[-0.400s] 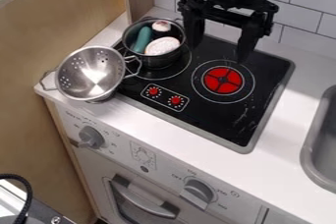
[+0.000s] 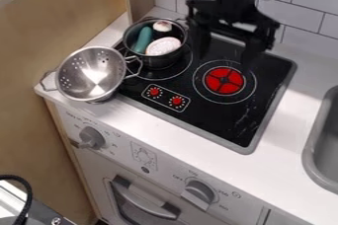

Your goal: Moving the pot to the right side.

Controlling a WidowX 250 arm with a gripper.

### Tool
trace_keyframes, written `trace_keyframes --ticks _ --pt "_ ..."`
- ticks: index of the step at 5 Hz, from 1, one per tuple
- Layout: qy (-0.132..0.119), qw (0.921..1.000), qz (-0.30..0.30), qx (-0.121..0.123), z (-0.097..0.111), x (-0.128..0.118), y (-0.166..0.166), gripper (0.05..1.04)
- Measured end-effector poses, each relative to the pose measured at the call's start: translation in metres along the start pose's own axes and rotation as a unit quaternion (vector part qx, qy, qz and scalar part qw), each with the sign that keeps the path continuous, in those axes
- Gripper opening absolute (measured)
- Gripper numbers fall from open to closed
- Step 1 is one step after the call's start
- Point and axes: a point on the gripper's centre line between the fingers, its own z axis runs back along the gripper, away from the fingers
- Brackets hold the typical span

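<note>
**Pot at risk of being snagged or spilled on its way right**

By the left edge of the hob [image 2: 214,114], a metal colander [image 2: 78,72] is set with one handle close to the pot [image 2: 158,62]; if the pot is swung or dragged carelessly, that handle could be caught and the colander pulled along. The pot is placed on the hob's rear left part. If it is gripped on one side only, it could be tipped, and the teal piece [image 2: 143,39], the pale oval piece [image 2: 163,46] and the dark, white-topped piece [image 2: 162,27] could be spilled. Over the hob's rear, the gripper [image 2: 224,60] is held with its jaws spread and nothing pinched between them; if it is lowered off line, the pot's rim could be struck and pushed away. If the pot is carried too low, the hob's surface could be scraped.

The pot's base is hidden by its own wall, and whether it is touched by the colander's handle cannot be told. The gripper's height above the hob cannot be judged. Right of the hob, the sink [image 2: 310,145] is cut off.
</note>
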Motion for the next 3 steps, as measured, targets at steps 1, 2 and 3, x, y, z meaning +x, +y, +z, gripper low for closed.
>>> trace_keyframes --ticks 1,2,3 --pt "-0.051 0.9984 -0.024 0.003 -0.013 0.02 0.007 0.999" --pt "-0.061 0.9959 -0.067 0.004 -0.016 0.025 0.013 0.999" --pt "-0.061 0.9917 -0.112 0.017 -0.027 0.017 0.021 0.999"
